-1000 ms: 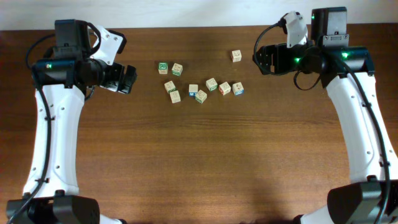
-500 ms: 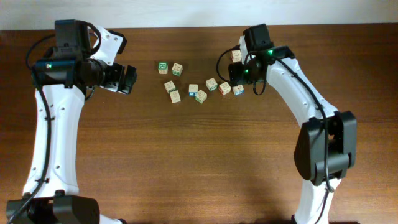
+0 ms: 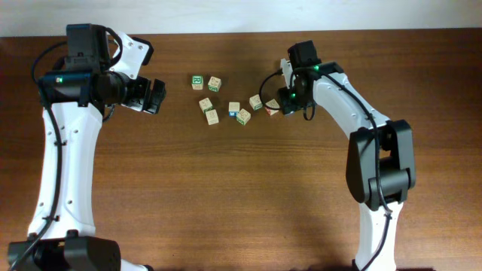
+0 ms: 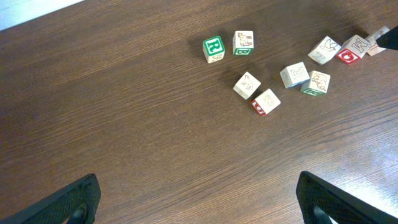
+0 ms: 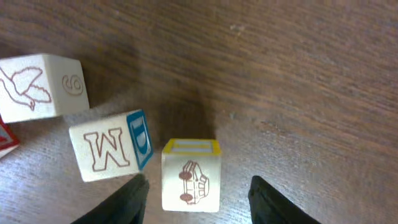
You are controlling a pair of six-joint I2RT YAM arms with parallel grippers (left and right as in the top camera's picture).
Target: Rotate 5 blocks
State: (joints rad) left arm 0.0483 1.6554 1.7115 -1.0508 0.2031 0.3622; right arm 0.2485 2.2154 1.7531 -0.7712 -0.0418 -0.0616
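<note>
**While the right jaws flank one block: three views**

Overhead: you see the blocks scattered on the table. The right gripper is at their right end, the left gripper well apart.
Left wrist: its jaws stand spread.
Right wrist: spread jaws flank the car block, with gaps on both sides.

In the right wrist view, the M block, sitting left of centre, is showing a brown outlined capital M on its front face. Its blue side face is carrying a pale letter D. In the left wrist view, the green-framed cube in the upper middle is displaying a bold green R, lying turned. The red-faced block at the upper right is bearing a letter too small to make out. The overhead view is giving nothing legible.
</note>
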